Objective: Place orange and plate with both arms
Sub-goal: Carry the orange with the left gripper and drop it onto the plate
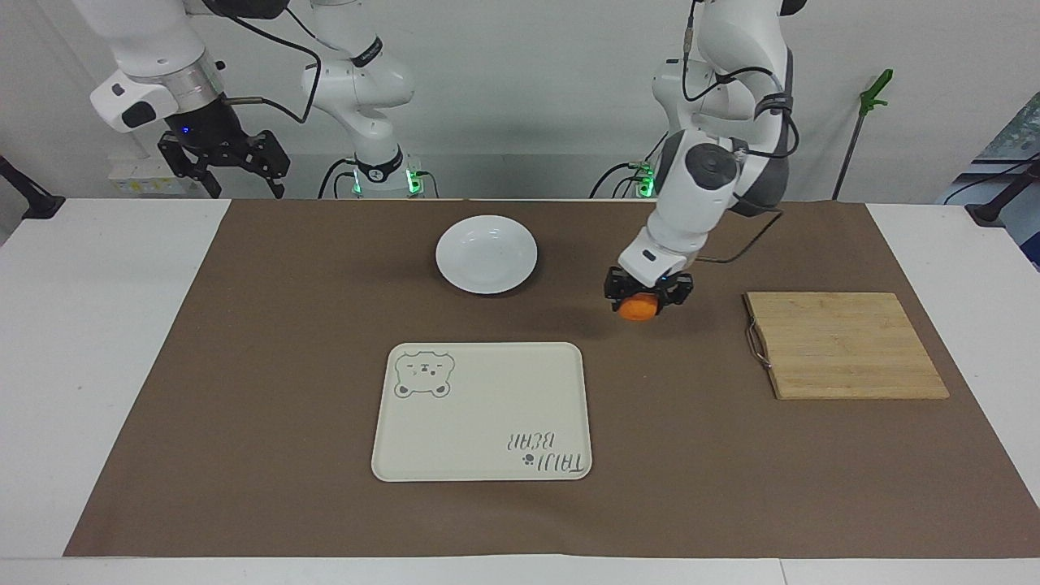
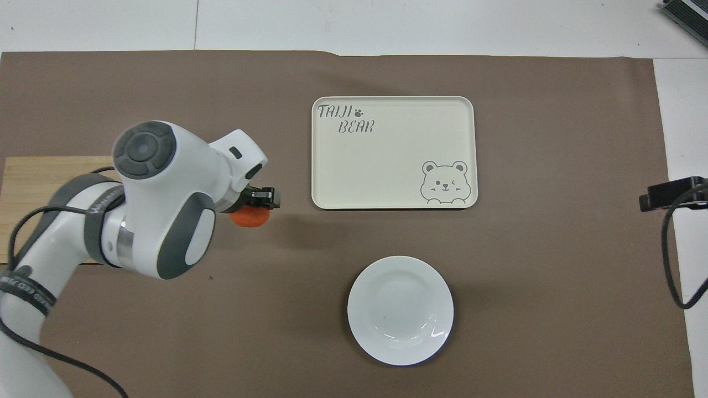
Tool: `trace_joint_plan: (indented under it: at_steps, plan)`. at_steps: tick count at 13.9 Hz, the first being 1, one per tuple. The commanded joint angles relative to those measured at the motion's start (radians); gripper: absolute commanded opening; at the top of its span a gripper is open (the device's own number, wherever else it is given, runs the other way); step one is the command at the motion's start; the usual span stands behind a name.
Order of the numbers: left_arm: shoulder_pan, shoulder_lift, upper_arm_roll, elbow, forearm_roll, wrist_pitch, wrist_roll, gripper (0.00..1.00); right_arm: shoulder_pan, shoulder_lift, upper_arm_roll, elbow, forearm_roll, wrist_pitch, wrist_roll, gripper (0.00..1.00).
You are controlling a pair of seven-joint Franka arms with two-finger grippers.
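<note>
One orange (image 1: 638, 308) between left fingers (image 1: 615, 290)

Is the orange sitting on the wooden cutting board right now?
No, the left gripper holds the orange over the brown mat, clear of the board.
</note>
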Motion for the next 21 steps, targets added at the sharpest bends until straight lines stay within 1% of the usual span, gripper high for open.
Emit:
trace_joint_plan:
  at_steps: [1, 5, 7, 8, 9, 10, 11, 12, 15, 16, 17, 21]
  plan:
    - [-0.149, 0.016, 0.022, -0.022, -0.007, 0.100, -0.162, 0.00, -0.013, -0.024, 0.001, -0.030, 0.026, 0.012, -0.015, 1.00]
    - [-0.302, 0.038, 0.018, -0.022, -0.009, 0.157, -0.289, 0.00, -0.013, -0.024, 0.003, -0.030, 0.026, 0.012, -0.015, 1.00]
    - [-0.358, 0.070, 0.018, -0.022, -0.009, 0.173, -0.325, 0.00, -0.013, -0.024, 0.003, -0.030, 0.026, 0.012, -0.015, 1.00]
    - [-0.385, 0.099, 0.018, -0.021, -0.009, 0.180, -0.339, 0.00, -0.013, -0.024, 0.003, -0.030, 0.026, 0.012, -0.015, 1.00]
    - [-0.408, 0.128, 0.015, -0.022, -0.009, 0.220, -0.354, 0.00, -0.013, -0.024, 0.001, -0.030, 0.026, 0.013, -0.015, 1.00]
    - [-0.445, 0.159, 0.015, -0.022, -0.009, 0.264, -0.384, 0.04, -0.015, -0.024, 0.003, -0.030, 0.026, 0.013, -0.015, 1.00]
    - [-0.451, 0.164, 0.013, -0.024, -0.009, 0.265, -0.394, 0.09, -0.015, -0.024, 0.003, -0.030, 0.026, 0.012, -0.015, 1.00]
    - [-0.460, 0.161, 0.013, -0.025, -0.009, 0.259, -0.388, 0.12, -0.013, -0.024, 0.001, -0.030, 0.026, 0.013, -0.015, 1.00]
    - [-0.473, 0.147, 0.011, -0.060, -0.009, 0.256, -0.386, 0.31, -0.013, -0.024, 0.003, -0.030, 0.026, 0.013, -0.015, 1.00]
    - [-0.473, 0.142, 0.011, -0.062, -0.009, 0.254, -0.386, 0.57, -0.013, -0.024, 0.003, -0.030, 0.026, 0.012, -0.015, 1.00]
    - [-0.473, 0.141, 0.011, -0.064, -0.009, 0.245, -0.380, 0.99, -0.013, -0.024, 0.003, -0.030, 0.026, 0.012, -0.015, 1.00]
    - [-0.467, 0.131, 0.011, -0.059, -0.009, 0.216, -0.322, 1.00, -0.015, -0.023, 0.001, -0.023, 0.026, -0.003, -0.024, 1.00]
